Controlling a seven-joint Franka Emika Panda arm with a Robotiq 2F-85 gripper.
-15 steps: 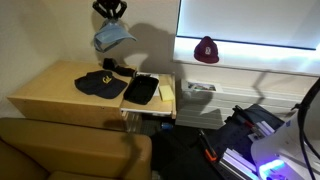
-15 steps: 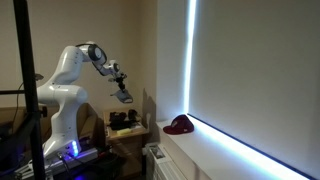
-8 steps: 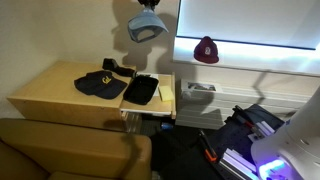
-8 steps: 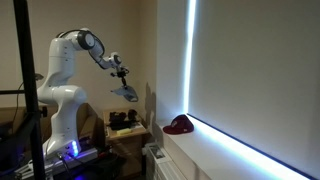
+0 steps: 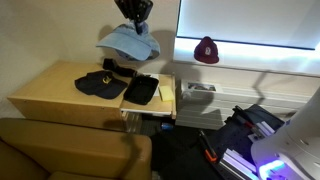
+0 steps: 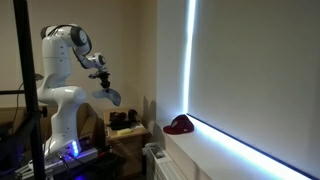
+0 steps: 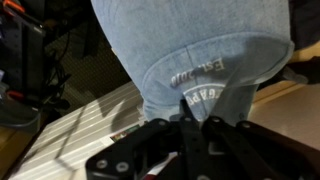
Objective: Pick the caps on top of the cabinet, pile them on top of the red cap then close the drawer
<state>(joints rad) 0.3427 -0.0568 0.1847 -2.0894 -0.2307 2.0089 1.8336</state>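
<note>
My gripper [image 5: 131, 14] is shut on the light blue cap [image 5: 129, 42] and holds it in the air above the cabinet [image 5: 55, 95]. The cap hangs from it in both exterior views [image 6: 107, 95] and fills the wrist view [image 7: 190, 50], fingers pinched on its crown. The dark navy cap [image 5: 99, 84] lies on the cabinet top. The red cap [image 5: 205, 50] sits on the white ledge, also seen in an exterior view [image 6: 180, 125]. The drawer [image 5: 150, 95] stands pulled open at the cabinet's right end, a black object lying in it.
A small black boxy object [image 5: 110, 67] sits behind the navy cap. The white ledge unit [image 5: 250, 75] runs under the bright window. A brown sofa [image 5: 70, 150] is in front of the cabinet. The robot base [image 6: 65, 110] stands by the cabinet.
The arm has swung with the blue cap: first up and toward the ledge, now back from the window, the cap hanging over the cabinet's drawer end.
</note>
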